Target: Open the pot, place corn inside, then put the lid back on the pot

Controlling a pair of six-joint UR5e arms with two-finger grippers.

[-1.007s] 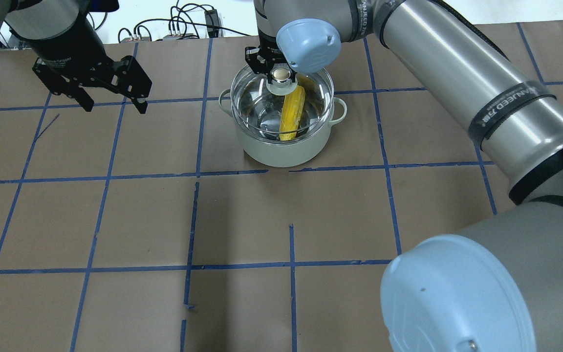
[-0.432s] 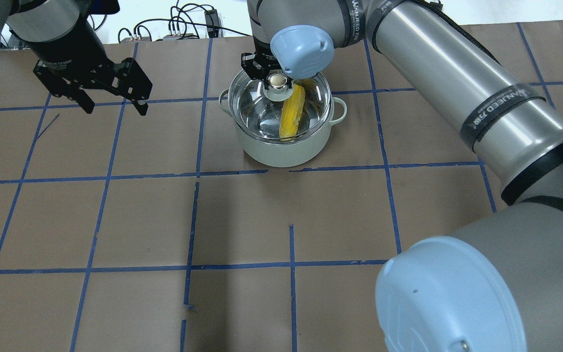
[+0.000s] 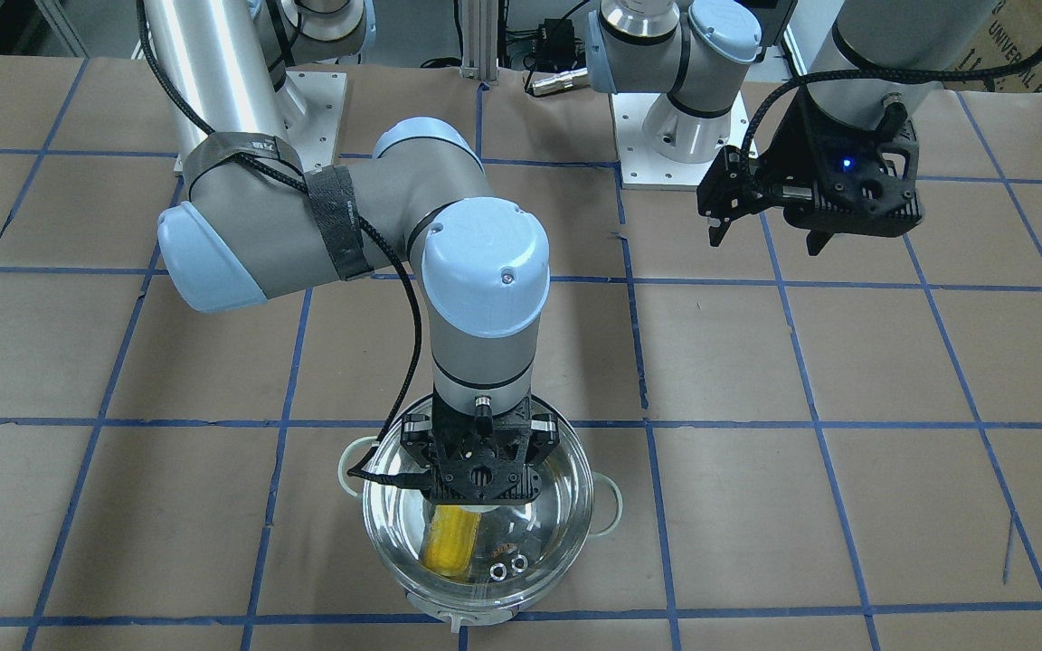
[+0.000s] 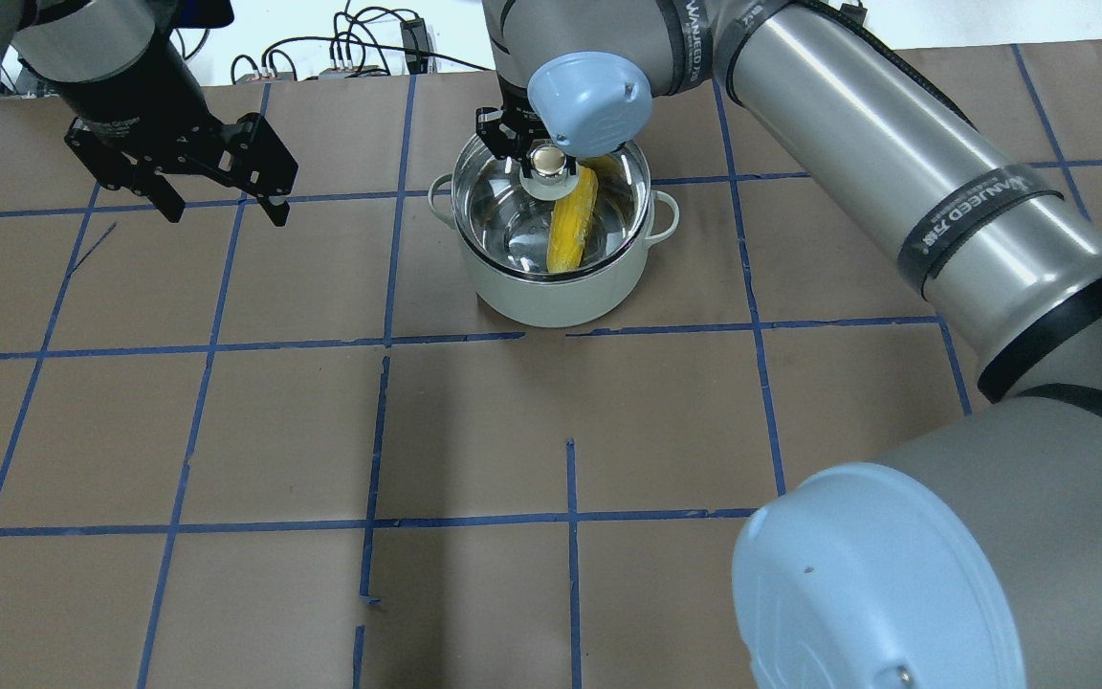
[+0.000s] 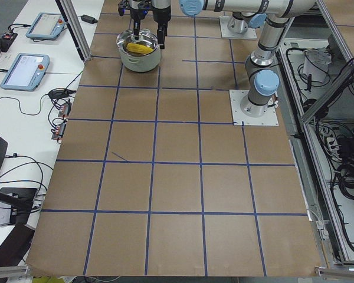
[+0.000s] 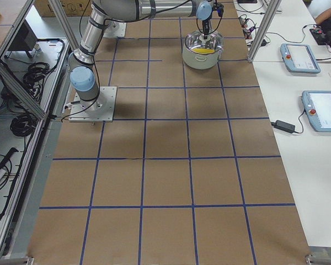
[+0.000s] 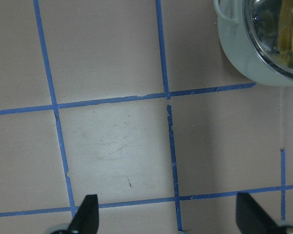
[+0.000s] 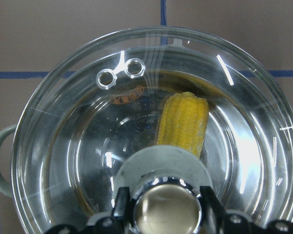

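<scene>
The pot (image 4: 551, 292) stands at the far middle of the table, pale outside and shiny steel inside, with two loop handles. The yellow corn (image 4: 572, 222) lies inside it, seen through the glass. My right gripper (image 4: 546, 163) is shut on the knob of the clear glass lid (image 4: 503, 206) and holds it level over the pot's mouth, at or just above the rim; I cannot tell if it rests. The right wrist view shows the fingers (image 8: 121, 202) on both sides of the knob, above the corn (image 8: 183, 122). My left gripper (image 4: 226, 212) is open and empty, off to the left above the table.
The brown table top (image 4: 474, 431) carries a grid of blue tape lines. Cables and plugs (image 4: 360, 53) lie past the far edge. The left wrist view shows the pot's side (image 7: 239, 53) at its top right corner.
My right gripper has shifted the lid slightly left and lowered it closer to the pot's rim. The left arm has not moved.
</scene>
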